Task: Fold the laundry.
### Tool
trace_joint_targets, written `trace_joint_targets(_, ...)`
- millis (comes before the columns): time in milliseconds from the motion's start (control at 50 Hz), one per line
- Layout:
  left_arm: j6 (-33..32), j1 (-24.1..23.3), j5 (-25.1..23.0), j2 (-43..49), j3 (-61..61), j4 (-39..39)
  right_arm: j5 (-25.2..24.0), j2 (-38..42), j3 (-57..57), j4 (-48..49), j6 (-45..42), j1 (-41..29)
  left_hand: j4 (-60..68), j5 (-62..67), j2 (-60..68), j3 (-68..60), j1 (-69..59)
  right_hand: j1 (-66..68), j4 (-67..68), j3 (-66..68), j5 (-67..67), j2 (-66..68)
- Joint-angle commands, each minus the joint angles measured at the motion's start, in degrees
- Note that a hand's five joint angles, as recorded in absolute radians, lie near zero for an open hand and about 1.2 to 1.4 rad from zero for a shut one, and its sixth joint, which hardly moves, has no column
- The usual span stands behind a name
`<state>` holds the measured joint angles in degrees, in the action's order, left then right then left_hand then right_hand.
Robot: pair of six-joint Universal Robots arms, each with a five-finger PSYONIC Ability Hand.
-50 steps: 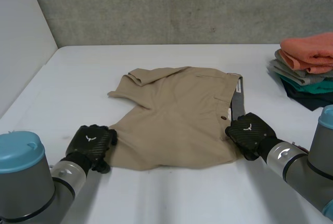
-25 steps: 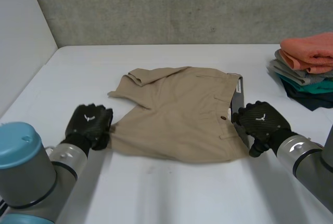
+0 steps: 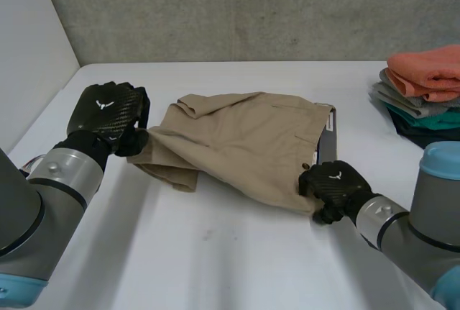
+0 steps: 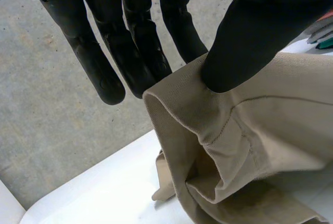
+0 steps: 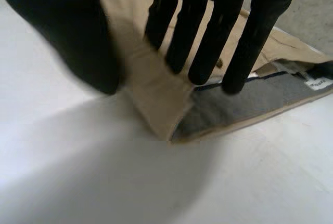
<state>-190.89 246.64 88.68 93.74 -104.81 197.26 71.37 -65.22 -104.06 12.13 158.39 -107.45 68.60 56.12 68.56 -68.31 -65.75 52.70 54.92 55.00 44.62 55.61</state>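
Tan shorts (image 3: 244,144) lie on the white table (image 3: 215,267), waistband toward my right arm. My left hand (image 3: 108,112) holds a leg hem lifted off the table at the shorts' left side. In the left wrist view the thumb (image 4: 244,42) pinches the hem of the shorts (image 4: 250,130) against the fingers. My right hand (image 3: 334,184) is down on the near waistband corner. In the right wrist view its fingers (image 5: 203,26) rest on top of the shorts (image 5: 156,94) and the thumb closes in on the corner's edge, beside the grey inner waistband.
A stack of folded clothes (image 3: 424,94), orange on top, sits at the table's far right. A white wall (image 3: 29,58) borders the table on the left and a concrete wall runs along the back.
My left hand has closed on the leg hem and carried it up and away from the near edge. My right hand opened, shifted to the near waistband corner and is closing there.
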Motion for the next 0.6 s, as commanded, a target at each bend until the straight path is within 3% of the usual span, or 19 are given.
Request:
trace_joint_targets(20,-0.27,-0.28,-0.17,-0.83,-0.92,-3.27,5.35,-1.39,0.17,7.38,-0.71,0.31,11.4,13.88,11.44,-11.69,-14.25,27.3,25.08,25.0,25.38,24.39)
trace_joint_targets(100,-0.36,-0.37,-0.52,-3.82,-1.28,-9.76,6.85,-9.82,-0.26,4.15,-2.38,0.58,11.4,13.88,11.44,-11.69,-14.25,27.3,25.08,25.0,25.38,24.39)
trace_joint_targets(220,-3.25,-0.37,-3.33,-9.44,-1.54,-22.77,5.27,-17.56,0.17,-7.98,-9.31,0.84,11.4,13.88,11.44,-11.69,-14.25,27.3,25.08,25.0,25.38,24.39)
trace_joint_targets(400,-13.44,-0.89,-5.71,-17.53,-2.77,-38.07,5.27,-28.11,1.05,-30.74,-29.35,5.59,11.4,13.88,11.44,-11.69,-14.25,27.3,25.08,25.0,25.38,24.39)
trace_joint_targets(500,-14.25,-1.51,-5.71,-17.9,-3.39,-37.75,5.09,-31.19,2.37,-35.24,-30.51,5.5,11.4,13.88,11.44,-11.69,-14.25,27.3,25.08,25.0,25.38,24.39)
trace_joint_targets(580,-14.42,-1.51,-5.71,-11.14,-3.48,-30.37,4.92,-29.8,2.55,-35.07,-30.51,5.94,11.4,13.88,11.44,-11.69,-14.25,27.3,25.08,25.0,25.38,24.39)
trace_joint_targets(600,-14.51,-1.51,-5.54,-8.6,-3.3,-28.18,5.09,-26.22,3.15,-34.37,-30.42,5.94,11.4,13.88,11.44,-11.69,-14.25,27.3,25.08,25.0,25.38,24.39)
